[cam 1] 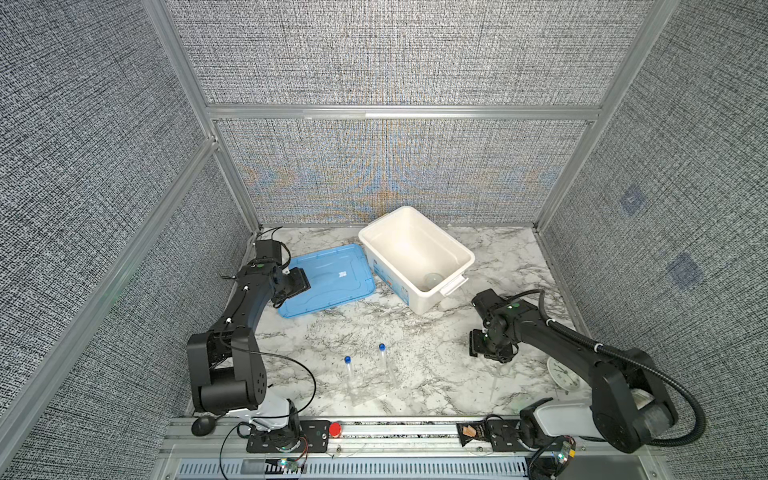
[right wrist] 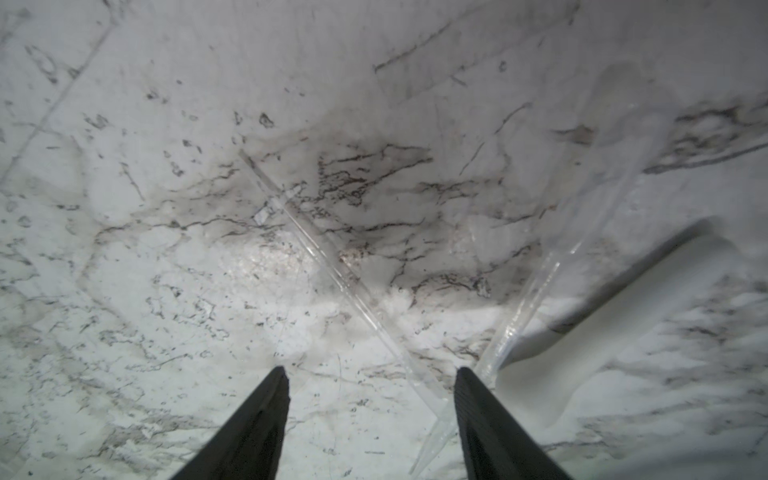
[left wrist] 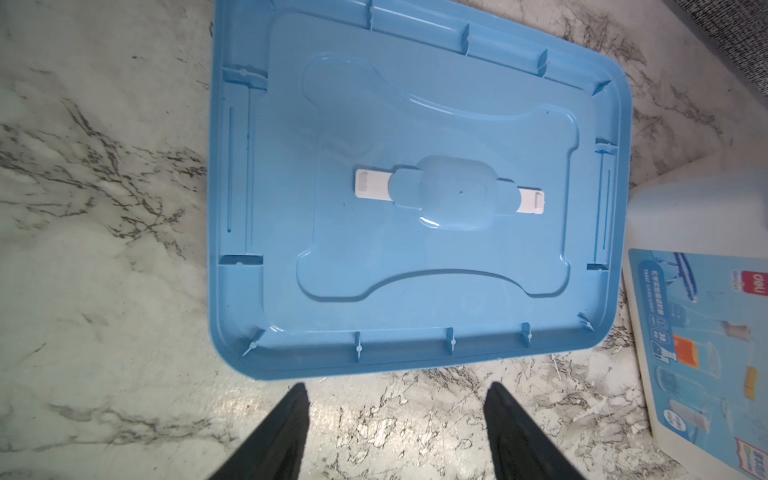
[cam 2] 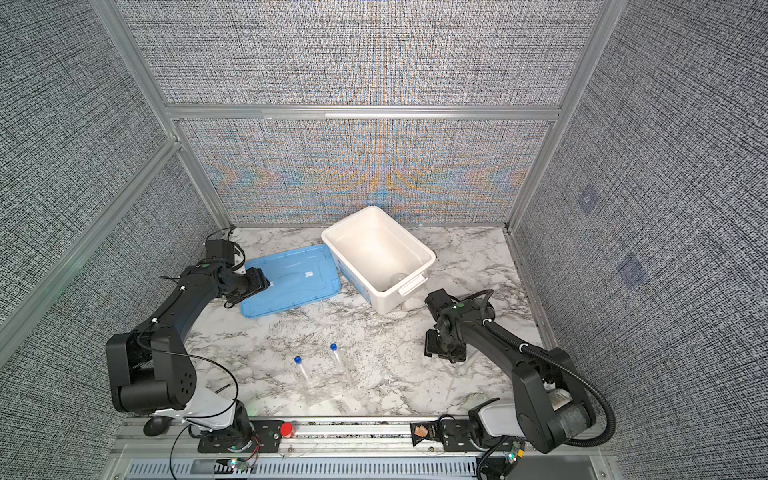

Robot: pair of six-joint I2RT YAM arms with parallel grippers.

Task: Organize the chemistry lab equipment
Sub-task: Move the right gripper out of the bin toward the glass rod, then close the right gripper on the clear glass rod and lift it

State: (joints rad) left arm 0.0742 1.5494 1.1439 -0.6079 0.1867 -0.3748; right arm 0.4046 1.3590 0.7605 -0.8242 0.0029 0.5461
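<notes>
- Two slim clear tubes with blue caps sat at the front middle of the marble table [cam 1: 415, 332], near each other but apart: the left tube [cam 1: 350, 374] and the right tube [cam 1: 386, 363]. You could not tell from either top view whether they stood or lay.
- You had one small clear vessel [cam 1: 432, 280] inside the white bin [cam 1: 397, 286], in its near corner.
- Your blue lid [cam 1: 332, 274] lay flat on the marble just left of the bin.
- Your left gripper [left wrist: 397, 386] hung by the lid's edge, over bare marble, with its claw spread and nothing between the fingers.
- Your right gripper [right wrist: 370, 370] hung low over the marble to the right of the tubes. Its claw was spread and pinched nothing.
- In the right wrist view, a clear dropper [right wrist: 582, 232] ran under the tip of one finger and a thin clear rod [right wrist: 316, 249] crossed the gap.
- You had the short white pestle [right wrist: 623, 316] lying on the table just beside the dropper.
- Your round white clock [cam 1: 561, 372] showed partly behind the right arm, near the front right.
</notes>
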